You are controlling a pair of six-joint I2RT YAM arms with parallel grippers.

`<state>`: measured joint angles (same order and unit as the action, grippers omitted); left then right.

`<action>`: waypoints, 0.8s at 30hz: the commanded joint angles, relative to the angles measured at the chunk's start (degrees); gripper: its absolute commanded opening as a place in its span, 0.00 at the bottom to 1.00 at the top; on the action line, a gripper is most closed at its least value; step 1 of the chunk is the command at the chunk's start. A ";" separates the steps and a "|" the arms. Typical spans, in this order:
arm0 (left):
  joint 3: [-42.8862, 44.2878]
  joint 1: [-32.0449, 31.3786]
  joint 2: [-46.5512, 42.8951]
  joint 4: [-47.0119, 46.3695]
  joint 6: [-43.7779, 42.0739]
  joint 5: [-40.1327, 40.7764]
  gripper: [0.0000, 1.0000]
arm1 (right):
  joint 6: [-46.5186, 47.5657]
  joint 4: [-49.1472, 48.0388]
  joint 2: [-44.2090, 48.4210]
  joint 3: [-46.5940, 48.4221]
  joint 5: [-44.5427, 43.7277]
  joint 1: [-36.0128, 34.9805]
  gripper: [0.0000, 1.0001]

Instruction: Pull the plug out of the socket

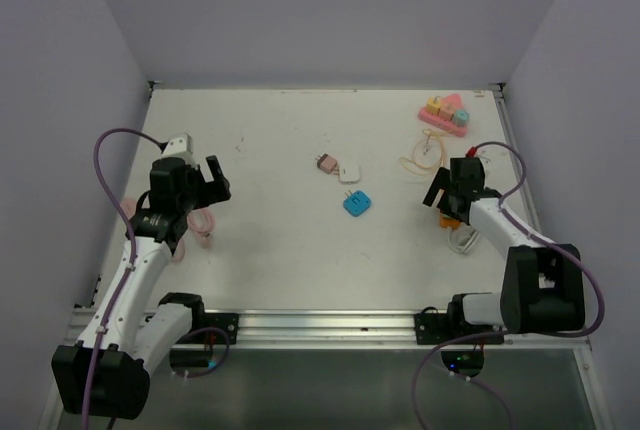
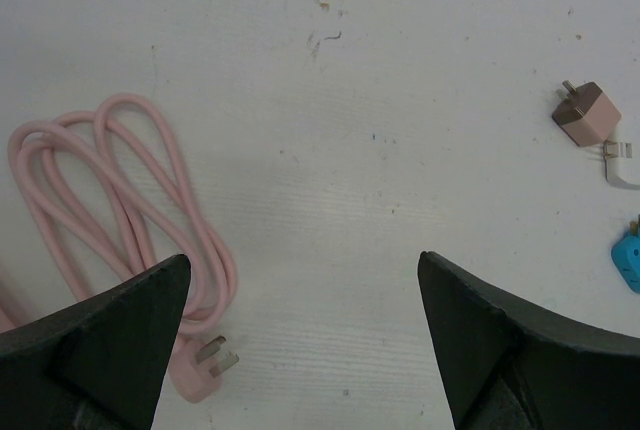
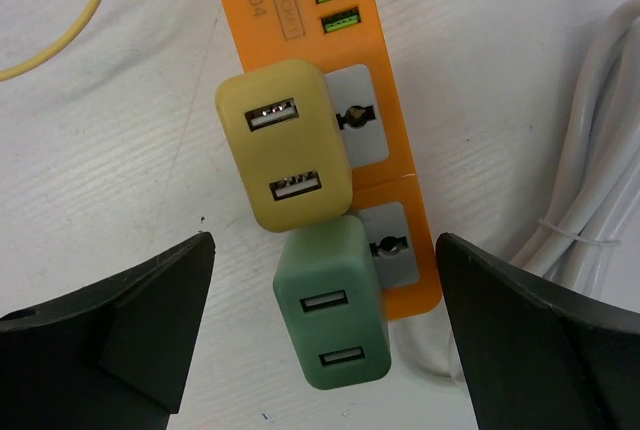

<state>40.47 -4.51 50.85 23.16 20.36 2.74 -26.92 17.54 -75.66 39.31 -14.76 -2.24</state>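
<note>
Counter [image 1: 270, 250] stock: coiled pink cable [image 1: 203, 226], left; pink charger [image 2: 588, 115], white adapter [image 1: 350, 172], blue adapter [image 1: 357, 203], centre; pink socket strip with coloured plugs, yellow cord [image 1: 424, 155], far right.

Perhaps eight plugs [image 3: 290, 145] [image 3: 335, 300] [image 1: 324, 162] [image 1: 349, 172] [image 1: 357, 203], two socket strips [image 3: 300, 35].

Both arms are built of white tubular links with black joint housings. A purple cable [image 1: 97, 165] loops alongside the left arm [image 1: 125, 285], and a second purple cable [image 1: 601, 300] alongside the right arm [image 1: 495, 225]. The jaws are matte black wedges.
</note>
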 commanded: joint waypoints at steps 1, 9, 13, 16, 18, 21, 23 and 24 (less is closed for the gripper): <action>-0.30 -0.06 -0.23 -2.94 -1.29 -0.81 0.99 | 1.25 -2.94 -1.42 0.42 1.05 -0.05 0.96; -0.30 -0.06 -0.31 -3.03 -1.29 -0.99 0.99 | 2.57 -4.88 -2.48 -0.64 4.65 -0.22 0.86; -0.30 -0.06 -0.23 -3.03 -1.38 -1.07 0.99 | 3.27 -5.15 -3.00 -0.46 5.01 -1.71 0.79; -0.30 -0.06 -0.31 -3.03 -1.37 -1.07 0.99 | 3.80 -4.88 -3.70 -0.11 4.57 -3.90 0.77; -0.30 -0.06 -0.23 -3.03 -1.37 -1.16 0.99 | 3.80 -4.45 -3.80 0.24 4.13 -5.66 0.77; -0.30 -0.06 0.12 -3.03 -1.38 -1.16 1.00 | 3.45 -2.79 -3.53 1.64 3.69 -7.68 0.78; -0.30 -0.06 0.30 -3.03 -1.29 -1.16 1.00 | 3.01 -1.55 -3.88 2.78 4.74 -8.30 0.78; -0.30 -0.06 0.39 -3.03 -1.37 -1.16 1.00 | 2.84 -0.67 -4.06 3.05 5.01 -9.35 0.79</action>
<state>40.47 -4.51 50.96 23.16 20.32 2.13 -23.57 15.44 -79.20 39.53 -11.68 -9.87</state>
